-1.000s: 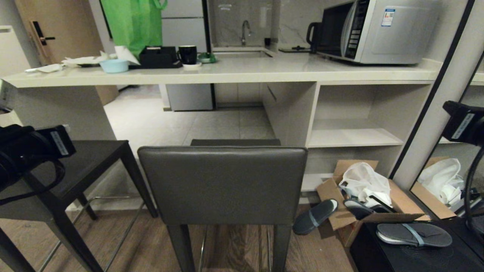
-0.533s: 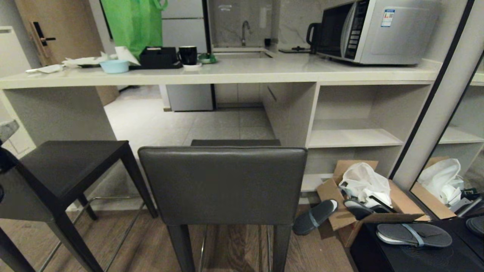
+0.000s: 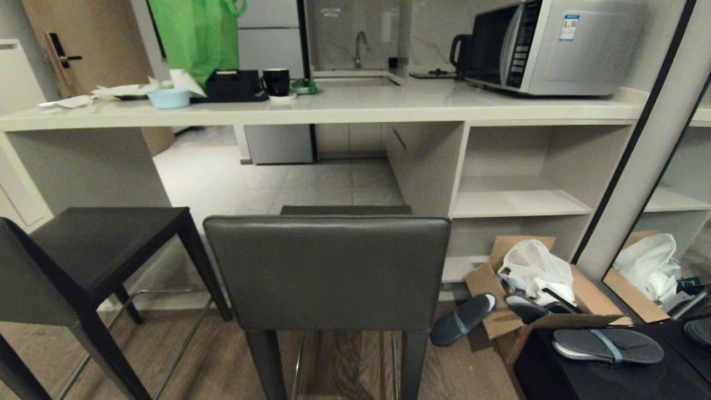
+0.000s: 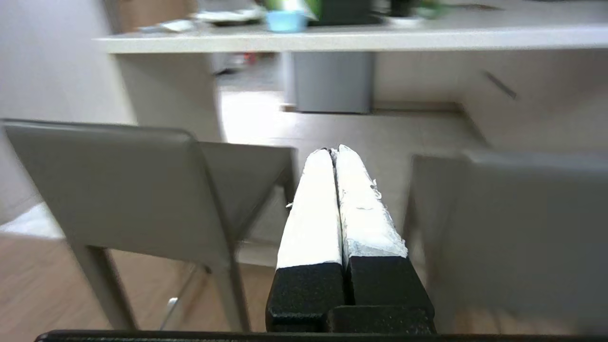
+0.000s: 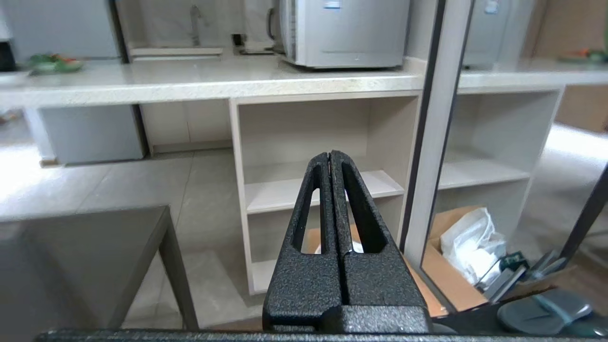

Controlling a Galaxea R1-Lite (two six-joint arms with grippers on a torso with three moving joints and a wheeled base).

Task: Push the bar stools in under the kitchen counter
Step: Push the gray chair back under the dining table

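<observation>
Two dark grey bar stools stand on the floor in front of the kitchen counter [image 3: 355, 108]. One bar stool [image 3: 328, 272] is dead centre with its backrest toward me. The other bar stool [image 3: 94, 250] stands at the left, turned at an angle near the counter's panel leg. Neither arm shows in the head view. My left gripper [image 4: 332, 151] is shut and empty, its white-wrapped fingers pointing level at the gap between the left stool [image 4: 109, 180] and the centre stool [image 4: 513, 228]. My right gripper [image 5: 330, 154] is shut and empty, facing the open shelves [image 5: 323, 187], with a stool seat [image 5: 80, 247] beside it.
A microwave [image 3: 550, 44], a green bag [image 3: 194, 33], a cup and a bowl sit on the counter. A cardboard box [image 3: 533, 289] with a white bag and a grey slipper [image 3: 464, 318] lie on the floor right of the centre stool. A mirrored panel [image 3: 655, 261] stands at the right.
Both arms, seen at the left and right edges a second ago, have dropped out of the head view. The stools have not moved.
</observation>
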